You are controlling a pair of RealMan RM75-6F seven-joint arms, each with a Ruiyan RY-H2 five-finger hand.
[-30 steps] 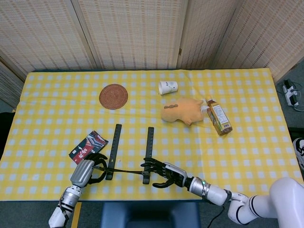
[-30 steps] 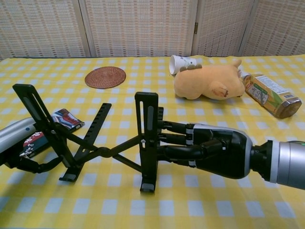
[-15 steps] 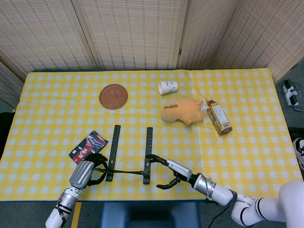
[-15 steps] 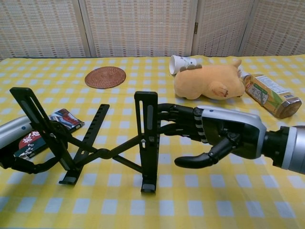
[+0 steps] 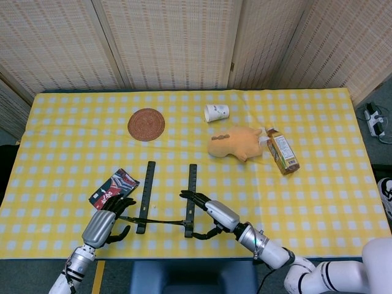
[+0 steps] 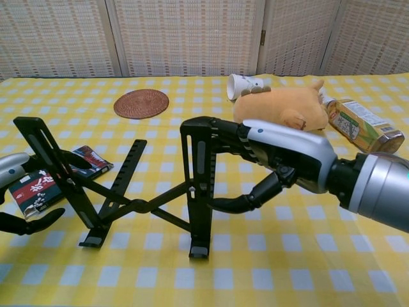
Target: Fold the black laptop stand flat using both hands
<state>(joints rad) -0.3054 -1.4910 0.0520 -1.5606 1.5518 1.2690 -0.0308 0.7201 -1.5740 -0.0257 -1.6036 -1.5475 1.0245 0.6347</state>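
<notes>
The black laptop stand [image 5: 147,190] stands opened near the table's front edge, its two rails joined by a crossed linkage [image 6: 137,206]. My right hand [image 6: 281,150] holds the right rail [image 6: 197,185]: its fingers hook over the rail's top and the thumb reaches its side lower down. In the head view the right hand [image 5: 214,213] spans that rail from the right. My left hand [image 5: 105,223] is beside the left rail [image 6: 54,169] with fingers spread and nothing in it. From the chest view the left hand [image 6: 16,167] shows at the left edge.
A snack packet [image 5: 114,188] lies just left of the stand by my left hand. Further back are a woven coaster [image 5: 146,124], a tipped paper cup [image 5: 217,113], a tan plush toy [image 5: 234,143] and a lying bottle [image 5: 282,151]. The front table edge is close.
My right hand let go of the right rail, opened, then came over its top with the thumb at its side. My left hand drew back left and spread off the left rail.
</notes>
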